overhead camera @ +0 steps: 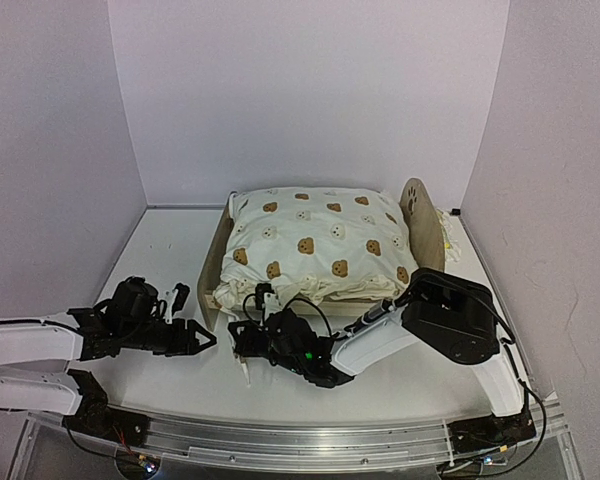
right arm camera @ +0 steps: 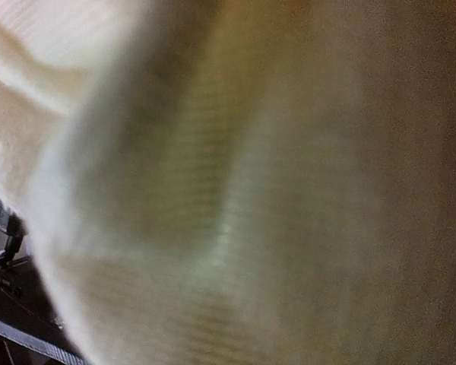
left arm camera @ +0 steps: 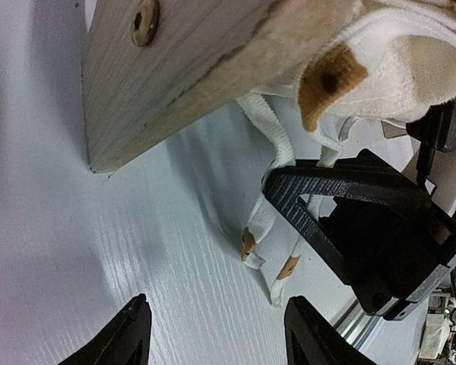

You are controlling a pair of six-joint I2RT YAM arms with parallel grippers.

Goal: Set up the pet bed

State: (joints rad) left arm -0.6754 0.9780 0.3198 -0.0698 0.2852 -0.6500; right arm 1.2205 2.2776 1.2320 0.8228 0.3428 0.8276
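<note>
A: Whereabouts for the pet bed [overhead camera: 213,265]?

B: Mid-tabletop [overhead camera: 170,250], a touch toward 12 o'clock. Nearly buried under the cream bear-print cushion [overhead camera: 315,240], with only the arched end boards poking out at each side.

A: Lying which way?

B: Long axis roughly from 9 o'clock to 3 o'clock. Plain end board [left arm camera: 182,68] at 9, paw-marked end board [overhead camera: 416,205] at 3. Upright, base down, by the look of it.

A: And the right arm [overhead camera: 380,342], reaching across for what?

B: Stretched toward 9 o'clock along the bed's near side, ending at the cushion's 7 o'clock corner. Probably there to hold the white ties at that corner, judging by the left wrist view. As for the right jaws, pinched shut on the ties.

A: Left arm [overhead camera: 20,345]?

B: Low over bare tabletop at 9 o'clock of the plain end board, with left jaws spread wide and holding nothing. Likely poised to steady the frame, or to catch the dangling white ties [left arm camera: 262,228] with tan tips.

A: Anything else?

B: Small yellow-print pillow [overhead camera: 450,238], seemingly, tucked beyond the paw-marked end board at 3 o'clock. Too small for more.
</note>
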